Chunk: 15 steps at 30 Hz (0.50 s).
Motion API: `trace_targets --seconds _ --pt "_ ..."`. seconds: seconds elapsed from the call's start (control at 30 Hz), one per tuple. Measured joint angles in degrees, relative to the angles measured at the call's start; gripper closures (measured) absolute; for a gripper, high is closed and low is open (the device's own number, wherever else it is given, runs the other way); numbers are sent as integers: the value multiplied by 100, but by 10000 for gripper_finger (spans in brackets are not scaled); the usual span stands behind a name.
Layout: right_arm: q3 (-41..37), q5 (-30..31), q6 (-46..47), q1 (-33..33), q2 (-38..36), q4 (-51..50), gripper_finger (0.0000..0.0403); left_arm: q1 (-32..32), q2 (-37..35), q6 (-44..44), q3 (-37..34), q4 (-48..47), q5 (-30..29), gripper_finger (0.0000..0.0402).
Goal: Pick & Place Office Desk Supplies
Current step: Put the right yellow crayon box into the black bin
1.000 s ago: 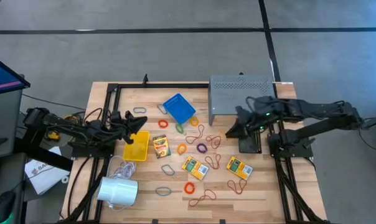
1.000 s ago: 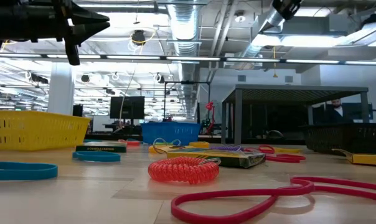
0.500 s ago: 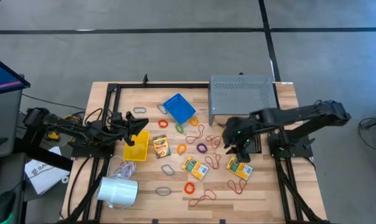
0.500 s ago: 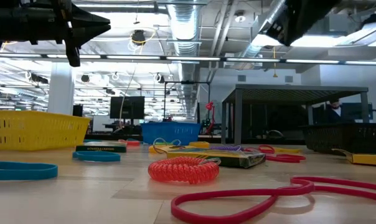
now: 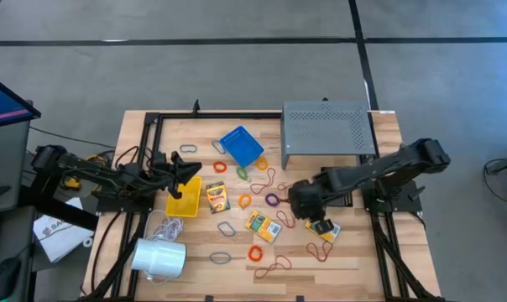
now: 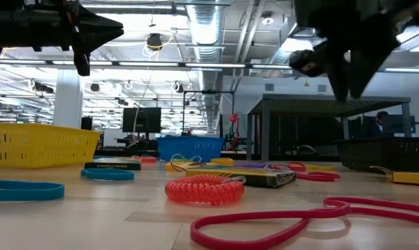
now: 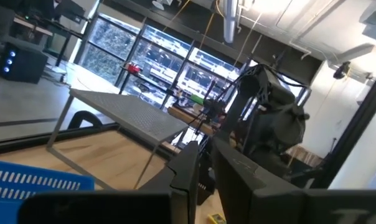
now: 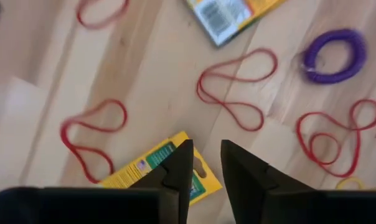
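Three yellow-green crayon boxes [image 5: 217, 197], [image 5: 263, 226], [image 5: 324, 228] lie flat on the wooden table among loose rubber bands, such as a purple one [image 5: 272, 200] and an orange one [image 5: 254, 252], and some blue ones [image 5: 227, 228]. My right gripper [image 5: 312, 216] hangs above the rightmost crayon box [image 8: 144, 169], pointing steeply down. Its fingers stand a little apart with nothing between them, clear of the table in the low view [image 6: 345, 89]. My left gripper [image 5: 190, 168] waits shut above the yellow bin [image 5: 185, 200].
A blue tray [image 5: 241, 145] and the grey perforated shelf [image 5: 325, 127] stand at the far side. A white cylinder with a cord [image 5: 159, 257] lies near the left front corner. Red bands [image 8: 235, 87], [image 8: 91, 140] and a purple coil [image 8: 334, 56] surround the box under my right gripper.
My right gripper has come away from the grey shelf toward the table's near edge and gone down. It has tipped from nearly level to pointing steeply down, and now hangs over the rightmost crayon box. Nothing on the table has moved.
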Motion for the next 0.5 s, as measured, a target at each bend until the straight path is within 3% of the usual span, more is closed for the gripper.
trace_targets --seconds 0.5 --pt "-237 371 -368 68 803 -123 328 0 0 0 0 -28 233 358"
